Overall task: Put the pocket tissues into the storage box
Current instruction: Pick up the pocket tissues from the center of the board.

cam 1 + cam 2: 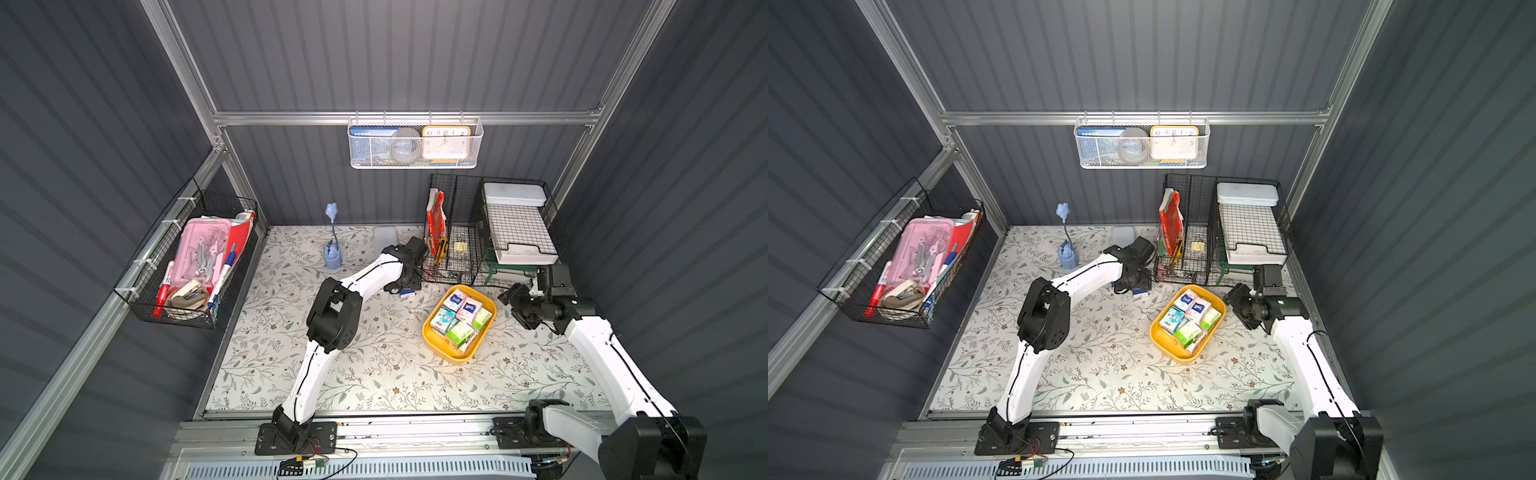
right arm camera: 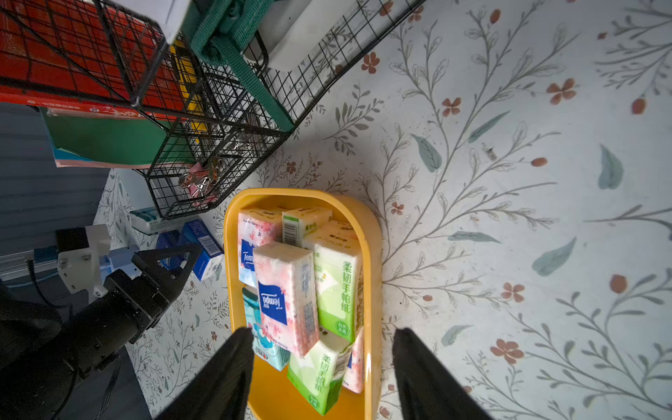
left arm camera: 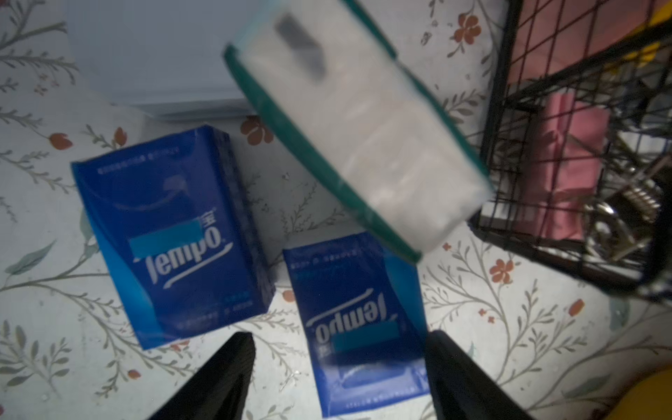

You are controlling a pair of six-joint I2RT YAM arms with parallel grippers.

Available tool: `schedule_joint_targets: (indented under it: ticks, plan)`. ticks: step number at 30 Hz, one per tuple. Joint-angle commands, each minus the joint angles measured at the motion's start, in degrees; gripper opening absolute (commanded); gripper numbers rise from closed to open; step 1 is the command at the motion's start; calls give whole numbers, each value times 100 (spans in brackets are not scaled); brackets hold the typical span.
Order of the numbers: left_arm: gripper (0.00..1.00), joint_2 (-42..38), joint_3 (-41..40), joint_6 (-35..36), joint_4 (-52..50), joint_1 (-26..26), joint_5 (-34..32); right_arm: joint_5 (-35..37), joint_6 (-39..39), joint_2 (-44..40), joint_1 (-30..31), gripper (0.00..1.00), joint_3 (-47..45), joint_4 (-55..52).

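Your left end effector [image 3: 340, 340] stands open, its two black fingers either side of a dark blue packet [image 3: 356, 320] lying flat on the counter [image 3: 509, 345]. It grips nothing yet. The straddle makes sense: the packet's short width fits between the fingers, so closing should pinch it across its long edges.

Just beside it lies a second dark blue packet [image 3: 174, 236]. Beyond both, a white packet with green edges [image 3: 356, 138] shows tilted and blurred. It may be leaning on the black wire basket [image 3: 582, 109] or be clear of the counter altogether; I can't tell which. The pale flat case [image 3: 152, 54] behind them isn't your concern.

Your right end effector [image 2: 322, 338] is also open and empty, hanging just to the right of the storage box [image 2: 374, 254]. The box sits on the counter just in front of the wire basket, between the two arms, so either can reach it.

Inside, the pocket tissues are piled loosely, with a pink packet [image 2: 287, 298] on top and green packets [image 2: 334, 287] beside it. Most of the job looks done; the three by the basket are what lies outside. I'd aim the blue one at the bare yellow floor [image 2: 269, 396] and clear your right arm first.
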Motion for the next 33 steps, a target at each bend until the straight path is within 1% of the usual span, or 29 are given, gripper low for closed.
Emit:
schedule_joint_targets:
  ticks: [1, 11, 14, 16, 17, 19, 20, 22, 24, 27, 31, 33]
  plan:
    - [78, 110, 146, -218, 43, -17, -116, -57, -72, 76, 26, 65, -20, 44]
    - [78, 347, 135, -245, 217, -17, 85, -71, -90, 149, 20, 65, -10, 85]
    - [76, 432, 131, -245, 219, -17, 162, -96, -84, 165, 27, 65, 6, 95]
    - [73, 460, 93, -245, 233, -17, 195, -89, -90, 165, 23, 65, 15, 91]
    - [69, 453, 64, -245, 238, -16, 201, -89, -90, 156, 24, 65, 15, 83]
    - [54, 426, 10, -244, 277, -17, 209, -74, -86, 140, 24, 65, 23, 77]
    - [50, 409, -15, -242, 278, -17, 201, -71, -79, 132, 21, 65, 16, 80]
    - [49, 365, -27, -232, 264, -13, 183, -71, -81, 121, 22, 65, 15, 66]
    - [46, 295, -35, -212, 245, -17, 165, -88, -73, 112, 21, 65, 18, 72]
    - [46, 111, -96, -168, 198, -17, 113, -89, -64, 107, 22, 65, 24, 60]
    - [46, -310, -425, -82, 252, -16, 77, -93, -44, 87, 21, 65, 23, 58]
    - [46, -573, -673, 72, 320, -17, 184, -132, -45, 98, 22, 65, 15, 64]
